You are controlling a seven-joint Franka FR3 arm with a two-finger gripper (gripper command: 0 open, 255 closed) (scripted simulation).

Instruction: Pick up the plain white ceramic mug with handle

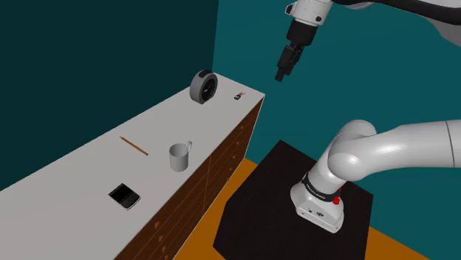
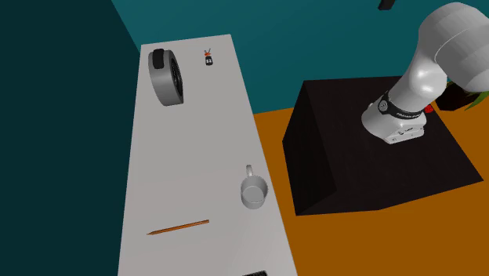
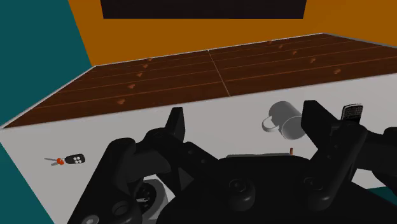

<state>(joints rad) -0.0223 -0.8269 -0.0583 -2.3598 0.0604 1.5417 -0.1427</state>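
Mug [image 3: 289,121] between keys [image 3: 75,160] and phone [image 3: 352,112], wrist view

White glossy arm [image 1: 414,144], rounded segments, dark joint bands; small red button [image 1: 336,200] by base; all-black fingers [image 3: 175,124].

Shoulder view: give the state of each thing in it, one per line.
hand: open, empty, up in the air
mug: upright, not held
pencil: lying flat
phone: lying flat
grey ring: standing on edge
key fob: lying flat
drawers: shut
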